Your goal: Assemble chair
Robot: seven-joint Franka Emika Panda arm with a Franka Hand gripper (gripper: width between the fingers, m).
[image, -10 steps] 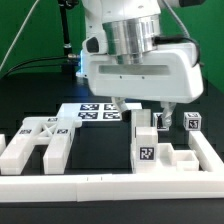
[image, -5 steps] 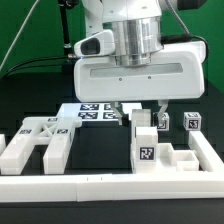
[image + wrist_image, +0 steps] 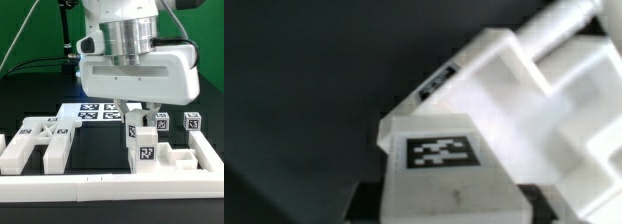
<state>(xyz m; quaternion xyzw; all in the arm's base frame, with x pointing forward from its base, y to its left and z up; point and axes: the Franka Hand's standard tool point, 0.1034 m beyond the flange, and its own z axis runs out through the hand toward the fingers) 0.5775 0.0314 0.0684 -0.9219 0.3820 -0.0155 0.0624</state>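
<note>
A: Chair parts being counted?
B: One upright tagged block (image 3: 145, 152) (image 3: 441, 150) standing beside the border rail (image 3: 100, 183); two small tagged cubes (image 3: 163, 122) (image 3: 192, 123) sitting behind; one cross-shaped frame (image 3: 22, 148) lying at the exterior view's left.
A: Pincer?
B: One gripper (image 3: 141, 122), clenching that block's top.

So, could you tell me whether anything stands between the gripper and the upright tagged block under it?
Nothing visible does. The gripper is shut on the top of the upright tagged block. The stepped white part stands beside the block, on the exterior view's right, not between.
</note>
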